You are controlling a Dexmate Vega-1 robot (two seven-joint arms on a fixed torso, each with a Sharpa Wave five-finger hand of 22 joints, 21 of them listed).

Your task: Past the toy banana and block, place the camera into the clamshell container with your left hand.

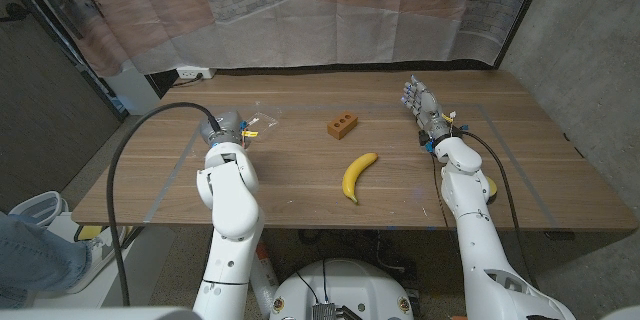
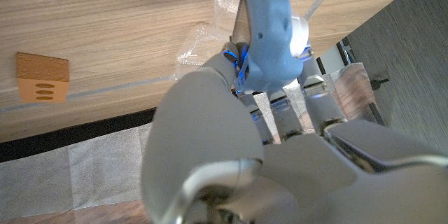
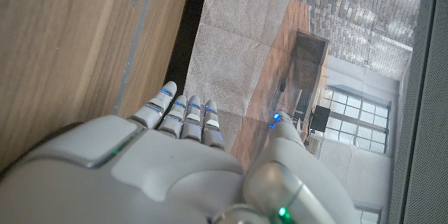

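On the wooden table (image 1: 300, 180), toward the far left: clear clamshell container (image 1: 262, 118), just beyond the left hand (image 1: 222, 128). No brand, label or writing readable anywhere on the frames. In the left wrist view, left hand (image 2: 266, 112) reaching over the crinkled clear plastic (image 2: 210, 35), a pale blue object held between the grey thumb and fingers, the fingers behind it tucked close together. That object is likely the camera.

Mid-table: brown toy block (image 1: 342, 126) with holes along its side, also seen in the left wrist view (image 2: 43, 77). Nearer the front edge, yellow toy banana (image 1: 358, 175), lying apart from the block, curve toward the left.

Over on the right: right hand (image 1: 422, 105) at the far right part of the table, fingers stretched out toward the far edge, nothing in it. In the right wrist view, right hand (image 3: 189, 147) with fingers straight and side by side, thumb set apart, wood beside it. Left forearm rising from the bottom, black cable (image 1: 130, 170) looping off its left.
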